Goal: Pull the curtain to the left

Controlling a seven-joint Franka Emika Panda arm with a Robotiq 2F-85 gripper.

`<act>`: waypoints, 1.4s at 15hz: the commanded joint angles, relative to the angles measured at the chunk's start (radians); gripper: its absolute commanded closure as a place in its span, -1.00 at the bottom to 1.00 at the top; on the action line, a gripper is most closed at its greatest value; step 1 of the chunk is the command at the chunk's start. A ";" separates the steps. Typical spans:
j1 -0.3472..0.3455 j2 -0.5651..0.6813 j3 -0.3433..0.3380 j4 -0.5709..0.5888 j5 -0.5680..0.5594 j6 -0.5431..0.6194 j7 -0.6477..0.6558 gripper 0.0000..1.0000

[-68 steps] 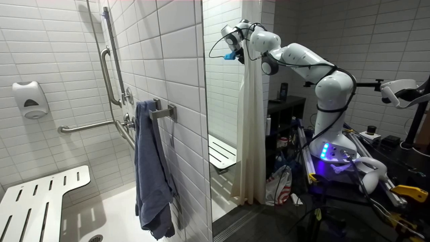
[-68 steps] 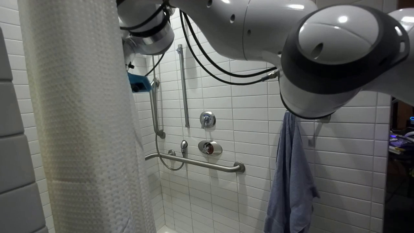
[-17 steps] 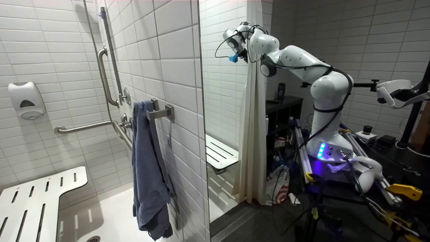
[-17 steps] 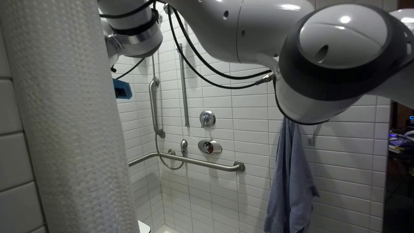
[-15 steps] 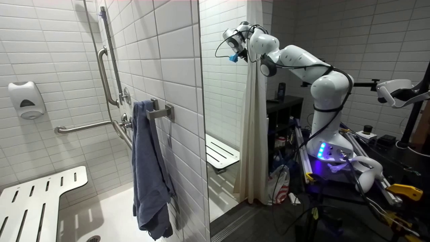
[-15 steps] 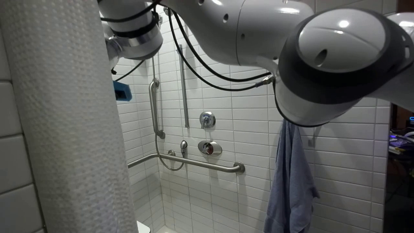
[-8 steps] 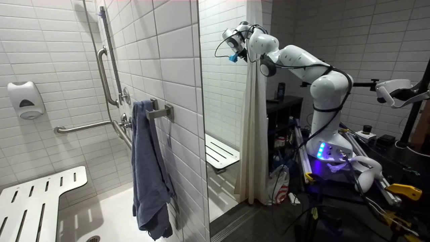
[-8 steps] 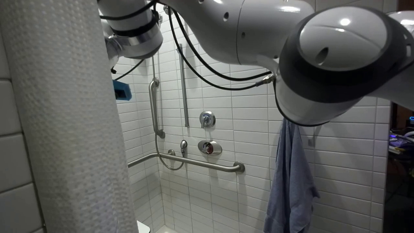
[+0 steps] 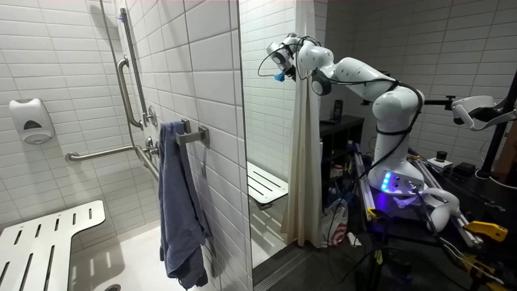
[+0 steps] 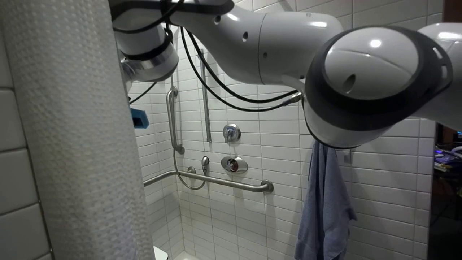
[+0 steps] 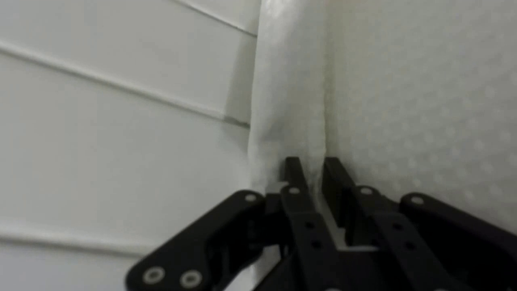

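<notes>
The curtain is tall, off-white and folded, hanging bunched at the shower entrance beside the mirror-edged wall. In an exterior view the curtain fills the left side, close to the tiled wall. In the wrist view the curtain runs up the middle and right. My gripper has its black fingers partly apart, with a visible gap and a curtain fold between them; the fabric does not fill the gap. In an exterior view the gripper is against the upper curtain; elsewhere the curtain hides its fingers.
A blue-grey towel hangs on a wall hook. Tiled wall is left of the gripper. Grab bars and a shower bench are inside the shower. A black shelf and a bag stand near the curtain.
Since the oldest frames, the curtain and the arm have moved toward the tiled wall, left in an exterior view. In the last half second the arm has lowered, while the curtain has barely moved.
</notes>
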 commanded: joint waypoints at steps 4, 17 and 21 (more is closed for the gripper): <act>0.005 0.017 -0.032 -0.075 -0.030 0.009 0.010 -0.46; 0.028 0.023 -0.092 0.080 -0.097 -0.089 0.258 -1.00; 0.004 -0.048 -0.107 0.014 -0.106 -0.075 0.347 -1.00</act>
